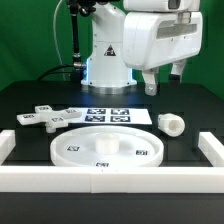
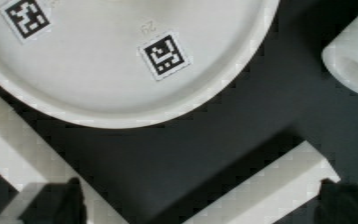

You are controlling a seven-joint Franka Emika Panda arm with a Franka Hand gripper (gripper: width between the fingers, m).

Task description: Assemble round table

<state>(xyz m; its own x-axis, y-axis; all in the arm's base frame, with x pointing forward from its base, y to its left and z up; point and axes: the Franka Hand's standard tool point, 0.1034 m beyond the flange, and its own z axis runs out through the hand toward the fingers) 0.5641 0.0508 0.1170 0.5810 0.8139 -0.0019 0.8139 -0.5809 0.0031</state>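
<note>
The large rimmed round disc [image 1: 105, 150] lies flat on the black table [image 1: 195, 108], just inside the near run of the white border wall [image 1: 110, 183], rim upward, with a small raised hub at its middle. It looks like stiff, light moulded plastic with a smooth, probably slippery skin. Its breadth likely rules out spanning it, so the thin upstanding rim is my choice of hold, one finger inside and one outside. Pinched that way it may swing or tip, so a slow lift would suit. The short cylindrical post [image 1: 172, 123] lies on its side near the disc, toward the exterior view's right, and would take a grip across its body more readily. The flat cross-shaped piece [image 1: 48, 119] lies beside the disc toward the exterior view's left, and the marker board [image 1: 113, 114] sits just behind the disc. The gripper [image 1: 162, 82] hangs above and to the right of the disc, over the post's side, touching nothing. In the wrist view its fingertips [image 2: 51, 200] stand far apart with only table and parts of the white border wall between them, so it is spread wide and empty.
</note>
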